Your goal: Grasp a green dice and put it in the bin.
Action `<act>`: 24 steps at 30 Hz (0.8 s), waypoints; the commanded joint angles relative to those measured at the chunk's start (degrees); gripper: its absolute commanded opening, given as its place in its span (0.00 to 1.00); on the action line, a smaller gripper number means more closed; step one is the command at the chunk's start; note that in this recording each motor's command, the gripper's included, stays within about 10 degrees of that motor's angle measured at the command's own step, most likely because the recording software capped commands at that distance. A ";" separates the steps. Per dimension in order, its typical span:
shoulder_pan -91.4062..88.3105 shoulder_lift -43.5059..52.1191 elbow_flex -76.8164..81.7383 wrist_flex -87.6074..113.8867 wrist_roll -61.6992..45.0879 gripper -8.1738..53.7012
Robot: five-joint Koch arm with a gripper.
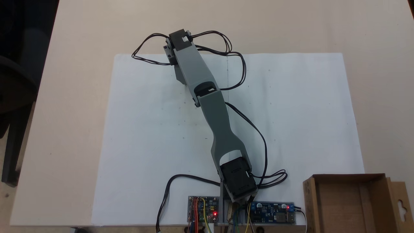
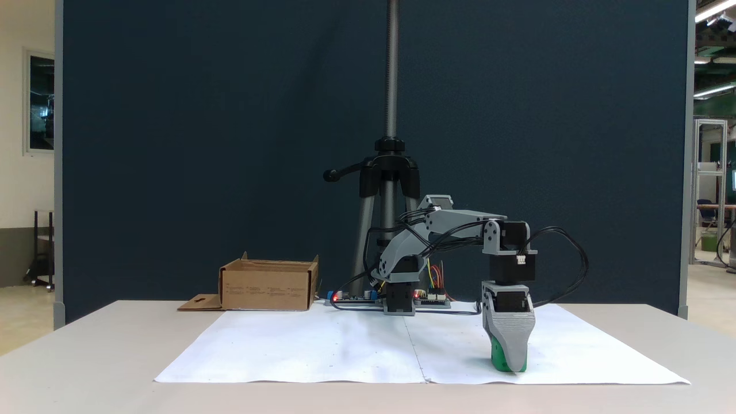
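We see the gripper lowered to the white paper sheet, its jaws one behind the other, so we cannot tell their spread. The green dice shows beside the tip, on the sheet. The cardboard bin stands well apart, beyond the circuit boards; a tripod rises behind the arm.

Beige table bears white paper; bin.

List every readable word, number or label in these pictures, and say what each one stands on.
None can be read.
Cardboard box: faint print on its front wall, too small to read.
Circuit boards: markings too small and blurred.
Arm's motors: white patch, illegible.
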 commanded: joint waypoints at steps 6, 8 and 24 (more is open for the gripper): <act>-0.88 1.41 -2.46 -1.58 2.99 0.47; -0.88 1.41 -2.46 -1.32 2.99 0.47; 10.90 16.86 3.96 -0.09 2.99 0.33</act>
